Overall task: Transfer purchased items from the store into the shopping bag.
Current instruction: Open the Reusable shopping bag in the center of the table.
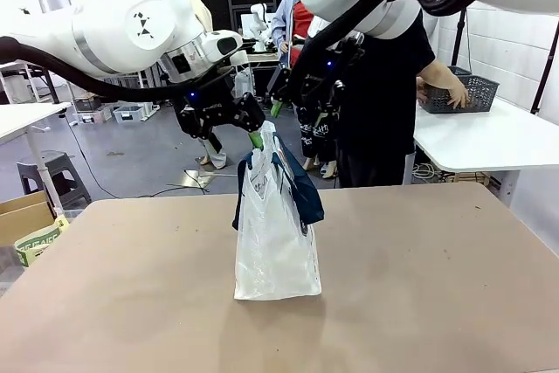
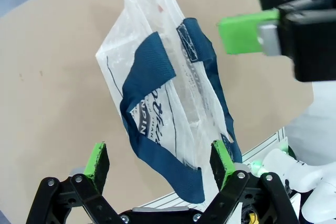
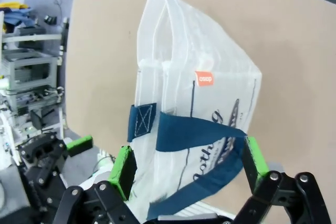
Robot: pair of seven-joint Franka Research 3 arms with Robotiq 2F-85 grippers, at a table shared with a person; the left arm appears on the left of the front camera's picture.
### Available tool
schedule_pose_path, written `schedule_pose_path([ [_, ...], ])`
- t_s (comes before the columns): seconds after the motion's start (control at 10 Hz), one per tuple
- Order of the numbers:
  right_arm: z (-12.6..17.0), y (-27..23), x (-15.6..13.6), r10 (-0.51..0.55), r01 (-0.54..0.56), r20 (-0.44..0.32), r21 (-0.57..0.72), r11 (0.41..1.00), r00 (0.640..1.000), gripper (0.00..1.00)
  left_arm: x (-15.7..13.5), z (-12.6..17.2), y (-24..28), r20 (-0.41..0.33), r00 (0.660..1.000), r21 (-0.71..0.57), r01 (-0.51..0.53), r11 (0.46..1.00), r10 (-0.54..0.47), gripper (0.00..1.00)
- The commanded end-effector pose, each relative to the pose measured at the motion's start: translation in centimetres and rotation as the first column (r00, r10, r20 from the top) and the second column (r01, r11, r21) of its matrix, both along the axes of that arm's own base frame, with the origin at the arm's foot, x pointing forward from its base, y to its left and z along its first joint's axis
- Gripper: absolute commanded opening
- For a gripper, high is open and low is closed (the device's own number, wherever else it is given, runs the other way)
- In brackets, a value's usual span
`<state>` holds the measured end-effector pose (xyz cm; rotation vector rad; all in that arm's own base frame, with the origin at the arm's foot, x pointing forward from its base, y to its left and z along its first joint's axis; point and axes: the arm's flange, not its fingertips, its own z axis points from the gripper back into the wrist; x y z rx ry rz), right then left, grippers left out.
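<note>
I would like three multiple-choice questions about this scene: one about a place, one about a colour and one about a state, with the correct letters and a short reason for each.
1. Where does the shopping bag stand?
A. on the floor
B. on the brown table
C. inside a basket

2. What colour are the handles of the bag?
A. red
B. yellow
C. navy blue

3. In what state are the left gripper and the right gripper?
A. both open
B. both shut
C. one open, one shut

Answers:
1 B: in the front view the bag stands upright near the table's middle.
2 C: the straps are dark blue in every view.
3 A: each wrist view shows the green pads wide apart, with the bag between them.
</note>
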<state>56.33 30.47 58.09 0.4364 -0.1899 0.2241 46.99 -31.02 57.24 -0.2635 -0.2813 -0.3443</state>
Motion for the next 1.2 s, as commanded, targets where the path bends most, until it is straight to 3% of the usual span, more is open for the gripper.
schedule_pose_path([
  [0.0, 0.4, 0.6, 1.1, 0.003, 0.0, -0.06, 0.052, 0.999, 0.998, 1.0, -0.2, -0.9, 0.4, -0.004, 1.0, -0.028, 0.026, 0.999, -0.026, 1.0],
  [1.1, -5.3, 2.0, 1.0, 0.044, -0.036, -0.282, 0.034, 0.999, 0.958, 1.0, 0.2, -3.8, 1.7, -0.077, 0.997, -0.037, -0.013, 0.999, 0.01, 1.0],
])
